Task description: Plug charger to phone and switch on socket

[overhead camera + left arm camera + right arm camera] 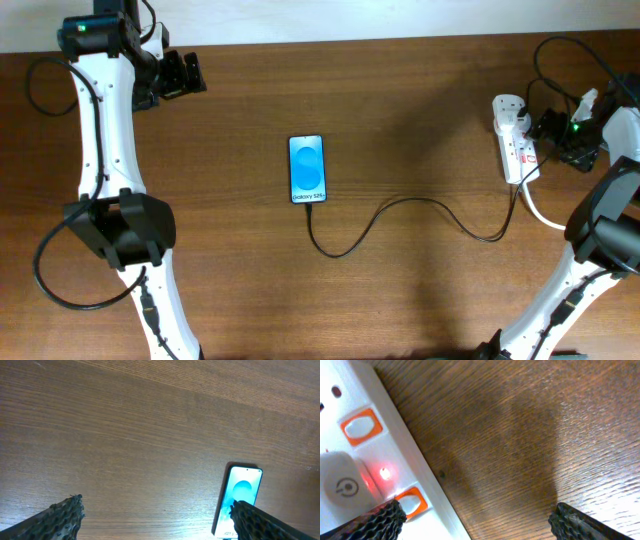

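The phone (307, 169) lies flat mid-table with a bright blue screen; it also shows in the left wrist view (241, 495). The thin black charger cable (400, 210) runs from the phone's near edge in a curve to the white socket strip (512, 145) at the right. In the right wrist view the socket (365, 455) fills the left side, with orange-framed switches, a white plug and a red light glowing. My right gripper (475, 520) is open, one finger over a switch. My left gripper (157, 517) is open, high over bare wood at the far left.
The socket's thick white cord (540, 212) curves toward the near right. Black robot wires loop at the far right (560, 55) and far left (40, 85). Wooden table (250, 300) spreads around the phone.
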`<act>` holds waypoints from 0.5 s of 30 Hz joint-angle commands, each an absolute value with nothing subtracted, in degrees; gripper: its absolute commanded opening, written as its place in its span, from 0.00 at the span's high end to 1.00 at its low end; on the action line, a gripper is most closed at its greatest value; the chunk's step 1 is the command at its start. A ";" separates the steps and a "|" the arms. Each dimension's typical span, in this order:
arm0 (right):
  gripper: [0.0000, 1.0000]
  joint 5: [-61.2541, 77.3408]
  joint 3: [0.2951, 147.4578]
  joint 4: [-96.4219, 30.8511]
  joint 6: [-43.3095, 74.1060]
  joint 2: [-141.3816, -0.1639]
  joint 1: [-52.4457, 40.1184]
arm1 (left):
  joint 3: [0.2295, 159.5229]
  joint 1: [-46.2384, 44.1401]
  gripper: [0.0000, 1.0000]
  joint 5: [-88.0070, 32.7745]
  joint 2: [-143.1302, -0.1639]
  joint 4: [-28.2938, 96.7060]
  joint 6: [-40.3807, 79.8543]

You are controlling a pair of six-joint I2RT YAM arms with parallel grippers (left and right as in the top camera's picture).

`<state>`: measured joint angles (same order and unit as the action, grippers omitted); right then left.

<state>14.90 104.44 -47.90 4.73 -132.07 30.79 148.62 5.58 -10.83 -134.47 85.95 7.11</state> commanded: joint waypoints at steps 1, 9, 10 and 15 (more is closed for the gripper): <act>0.02 17.15 105.49 -48.01 10.72 -132.86 34.02 | 149.10 5.80 0.01 -10.20 -133.91 85.84 6.81; 0.02 18.20 106.02 -50.43 15.38 -122.43 41.82 | 149.10 5.80 0.01 -10.20 -133.91 85.84 6.81; 0.02 18.57 106.08 -50.83 15.35 -120.64 41.93 | 149.10 5.80 0.01 -10.17 -133.91 85.84 6.81; 0.02 20.14 106.08 -52.82 15.31 -107.90 41.91 | 149.10 5.80 0.01 -10.17 -133.91 85.84 6.81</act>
